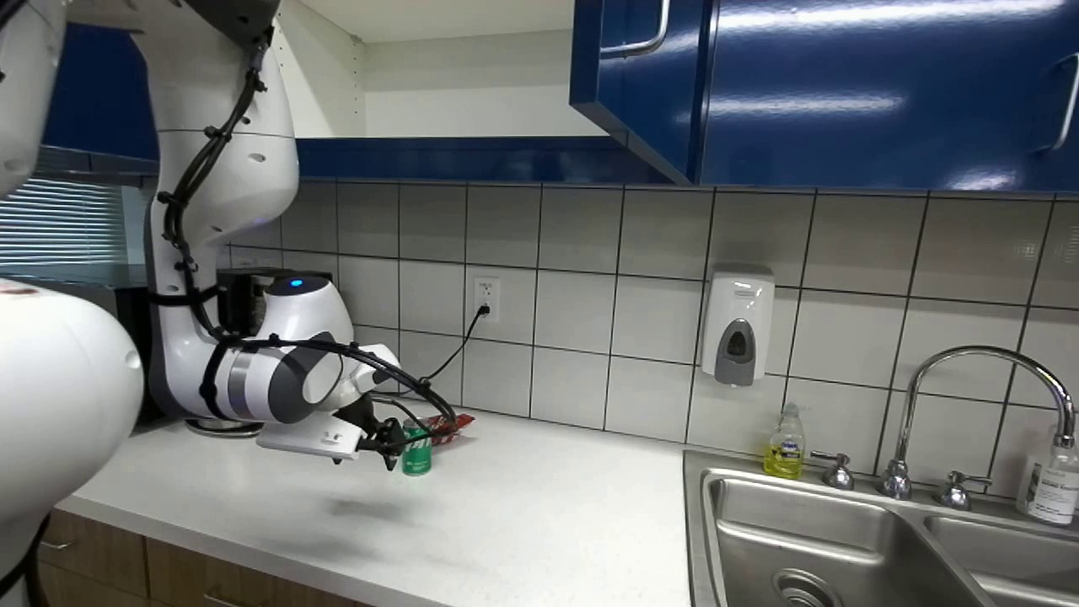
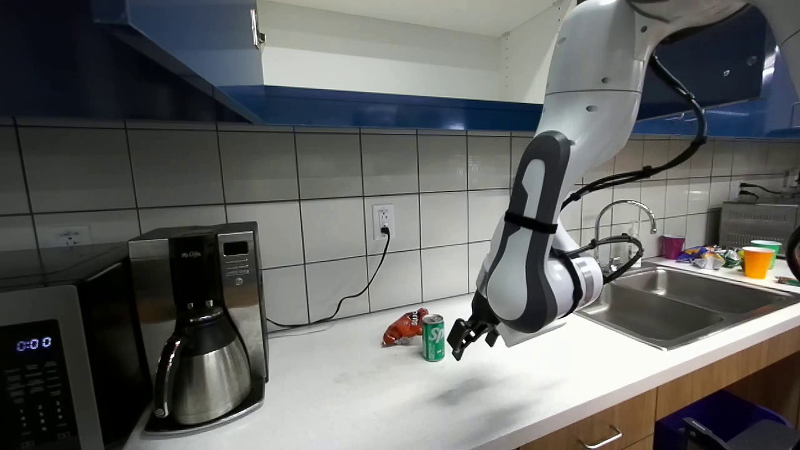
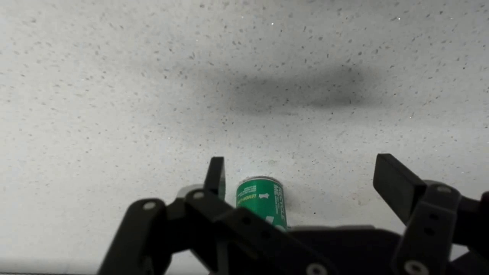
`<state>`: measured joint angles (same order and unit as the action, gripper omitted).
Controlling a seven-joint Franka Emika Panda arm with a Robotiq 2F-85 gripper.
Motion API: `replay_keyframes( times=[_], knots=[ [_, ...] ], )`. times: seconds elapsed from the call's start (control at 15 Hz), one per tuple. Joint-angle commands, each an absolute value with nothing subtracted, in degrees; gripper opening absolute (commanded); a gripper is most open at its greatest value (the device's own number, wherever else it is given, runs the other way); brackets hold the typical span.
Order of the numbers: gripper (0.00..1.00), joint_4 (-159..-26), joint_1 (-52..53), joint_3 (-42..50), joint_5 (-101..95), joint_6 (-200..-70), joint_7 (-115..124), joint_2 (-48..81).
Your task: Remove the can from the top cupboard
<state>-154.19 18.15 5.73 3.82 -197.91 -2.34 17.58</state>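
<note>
Can [image 2: 433, 338] upright on the tabletop [image 2: 337, 400], out and well below the open top cupboard [image 2: 400, 110]: removal seemingly complete, perhaps only backing away remaining! Jaws spread wide near it, gripping nothing. On the count: one can, one red packet [image 2: 403, 329], one coffee maker [image 2: 201, 331], three cups [image 2: 757, 263].

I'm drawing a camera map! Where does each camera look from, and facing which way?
Wrist view: on the arm, looking down at the counter and green can; open gripper shows.
An exterior view: nearer the sink, facing the tiled wall; arm and gripper show.
An exterior view: nearer the coffee maker, facing that wall; arm and gripper show.
Both exterior views share the top cupboard and can.
</note>
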Motion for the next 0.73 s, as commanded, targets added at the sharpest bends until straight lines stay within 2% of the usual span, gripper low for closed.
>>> replay_keyframes(
  times=[0.0, 0.27, 0.33, 0.67],
  knots=[
    [1.0, -159.3, 21.3, 8.7, 5.8, -197.9, -5.9, 10.9],
    [1.0, -161.2, 23.3, 11.4, 6.7, -197.0, -7.3, 8.1],
    [1.0, -158.9, 21.5, 9.7, 4.7, -197.8, -4.4, 11.4],
    [1.0, -159.6, 22.5, 10.8, 5.0, -197.8, -4.8, 10.5]
  ],
)
